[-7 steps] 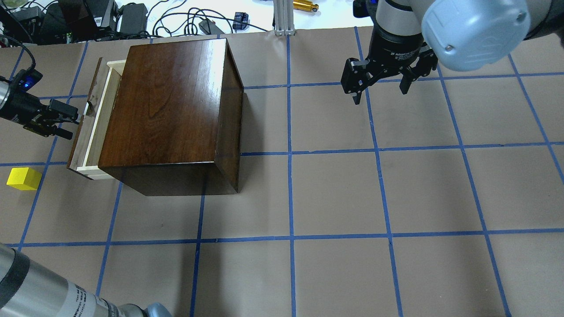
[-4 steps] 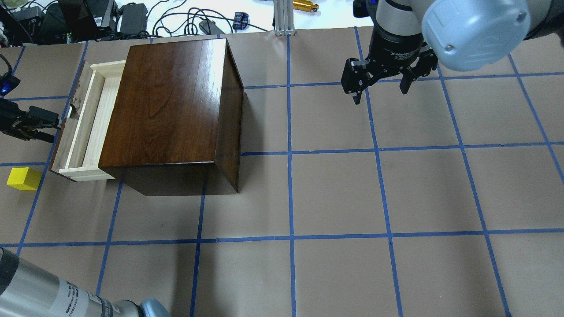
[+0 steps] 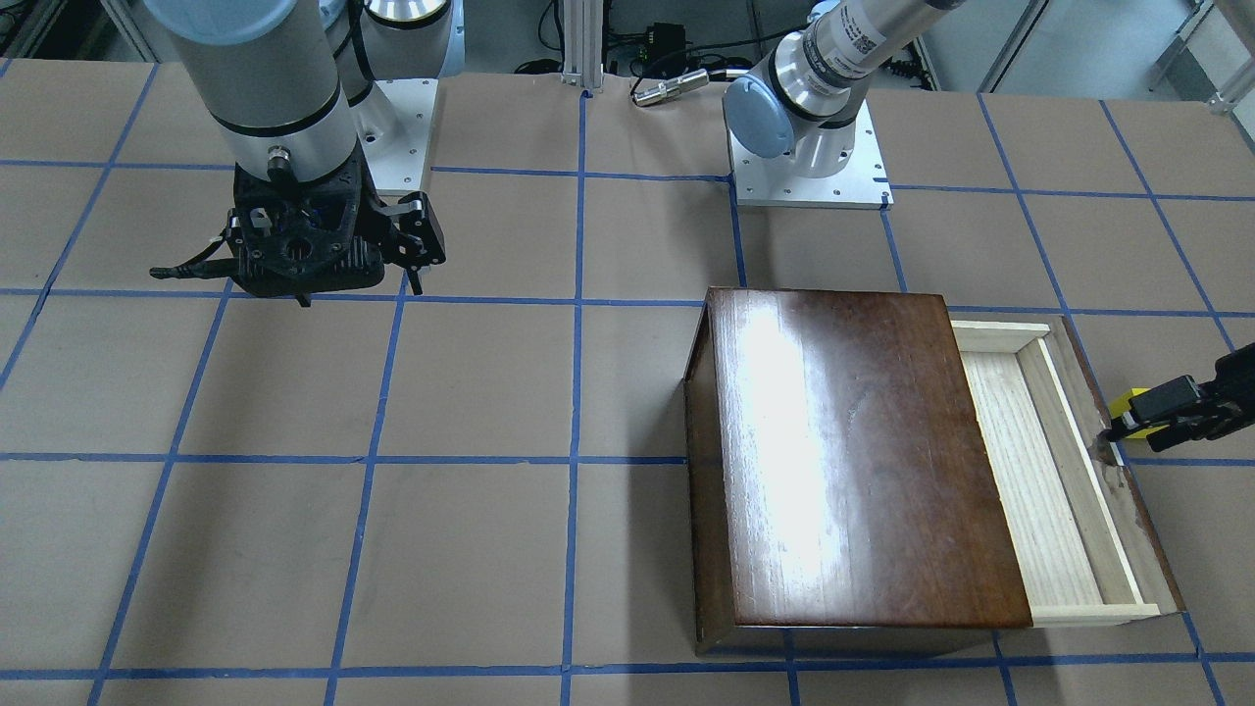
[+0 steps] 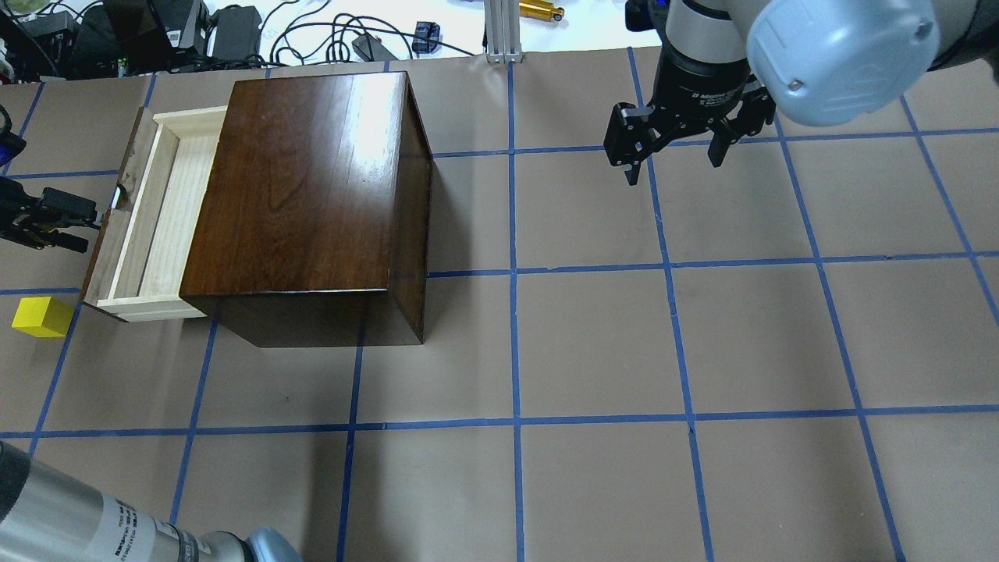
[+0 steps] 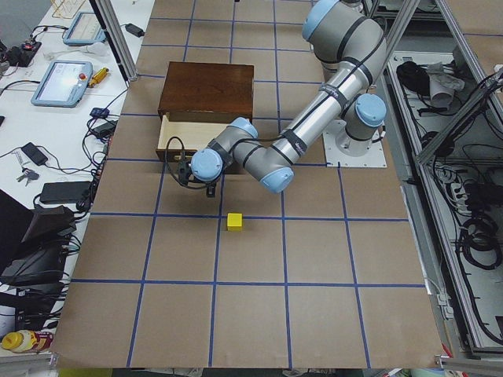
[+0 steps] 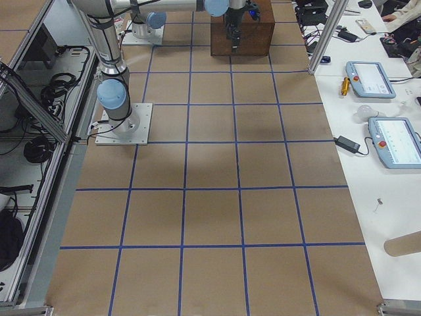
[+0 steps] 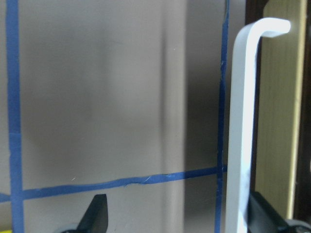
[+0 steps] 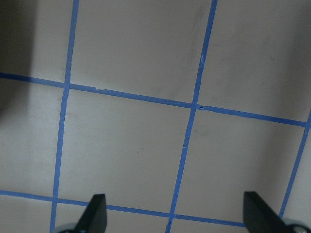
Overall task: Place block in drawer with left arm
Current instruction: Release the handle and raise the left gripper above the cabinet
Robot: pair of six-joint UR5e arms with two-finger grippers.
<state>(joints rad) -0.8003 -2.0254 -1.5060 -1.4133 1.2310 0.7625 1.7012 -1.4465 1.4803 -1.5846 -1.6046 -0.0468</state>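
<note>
The left gripper [image 4: 84,226] is spread apart, with the handle [image 7: 241,126] just inside one finger; unless backed clear first, the drawer [image 4: 160,226] could be snagged and dragged.

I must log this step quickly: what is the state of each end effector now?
Left end effector: open, straddling the white handle, gripping nothing.
Right end effector: open, holding nothing.

A table [image 4: 593,343] papered brown and gridded with blue tape [image 4: 514,343], with a cable-strewn [image 4: 312,35] white bench [image 4: 456,19] beyond.
</note>
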